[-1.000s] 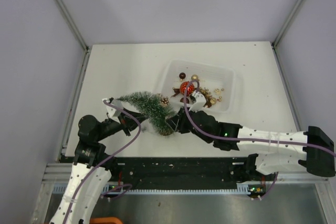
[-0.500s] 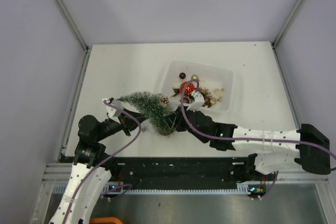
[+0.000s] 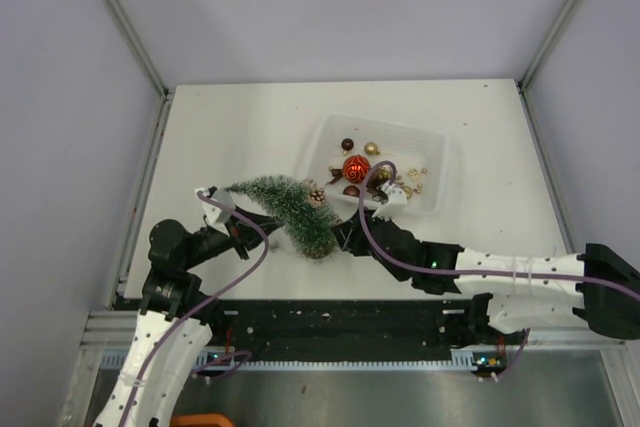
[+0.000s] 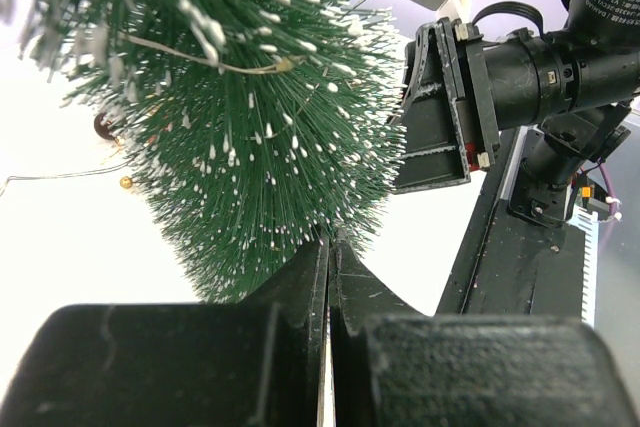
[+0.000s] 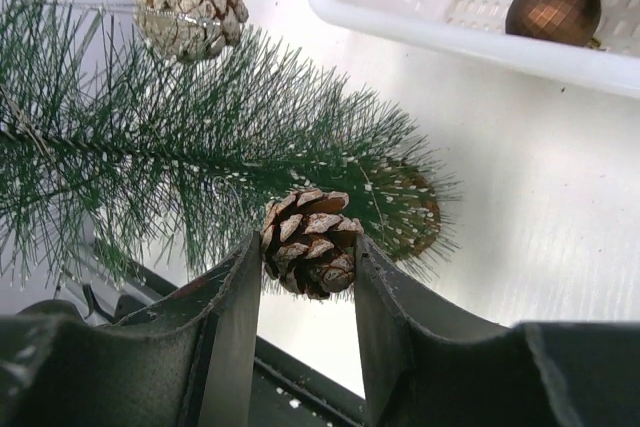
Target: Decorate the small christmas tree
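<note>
The small christmas tree (image 3: 285, 209) is on its side in the air above the table, left of the white tray, tip to the upper left and brown disc base (image 5: 412, 215) to the lower right. A frosted pinecone (image 3: 317, 194) hangs on it. My left gripper (image 4: 330, 239) is shut, its fingertips pushed into the bristles of the tree (image 4: 250, 117); I cannot tell whether it pinches any. In the top view it (image 3: 258, 229) is at the tree's near side. My right gripper (image 5: 308, 247) is shut on a brown pinecone (image 5: 310, 242) held against the branches near the base.
The white tray (image 3: 440, 162) behind the tree holds a red bauble (image 3: 355, 167), brown and gold baubles and small bits. Its rim (image 5: 400, 22) and a brown bauble (image 5: 553, 7) show in the right wrist view. The right arm's wrist (image 4: 530, 67) is close beside the tree.
The right wrist has shifted a little to the right and nearer, uncovering the red bauble in the tray. The tree and the left arm have barely moved.
</note>
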You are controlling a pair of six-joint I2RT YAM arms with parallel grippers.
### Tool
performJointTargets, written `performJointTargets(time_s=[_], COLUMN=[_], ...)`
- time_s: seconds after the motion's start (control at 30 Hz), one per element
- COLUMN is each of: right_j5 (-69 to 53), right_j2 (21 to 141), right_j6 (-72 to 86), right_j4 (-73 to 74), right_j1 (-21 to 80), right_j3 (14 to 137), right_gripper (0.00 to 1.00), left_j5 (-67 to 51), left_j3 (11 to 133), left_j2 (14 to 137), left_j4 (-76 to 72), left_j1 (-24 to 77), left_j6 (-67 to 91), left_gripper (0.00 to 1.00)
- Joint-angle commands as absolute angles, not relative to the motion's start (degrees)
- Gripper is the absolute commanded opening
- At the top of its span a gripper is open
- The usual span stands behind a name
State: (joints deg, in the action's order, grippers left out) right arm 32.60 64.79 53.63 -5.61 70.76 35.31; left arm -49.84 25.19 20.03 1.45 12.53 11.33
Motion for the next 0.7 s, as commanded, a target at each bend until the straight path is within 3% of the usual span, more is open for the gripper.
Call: performJointTargets(time_s=[0.0,0.67], right_j5=[37.44,32.96], right_j2=[63.19,64.34], right_j6=[52.39,49.92], right_j4=[-7.03,-11.95], right_j1=[71.10,77.08], right_j3=[37.79,38.85], right_gripper=[0.37,0.37], left_j5=[-50.36,-49.31], left_j3=[26.81,26.45], left_j2=[19.78,20.21], left_j4=[-0.35,-0.97], left_j1=[13.01,13.10], left_j6=[11.43,11.43], left_gripper=[0.00,0.00])
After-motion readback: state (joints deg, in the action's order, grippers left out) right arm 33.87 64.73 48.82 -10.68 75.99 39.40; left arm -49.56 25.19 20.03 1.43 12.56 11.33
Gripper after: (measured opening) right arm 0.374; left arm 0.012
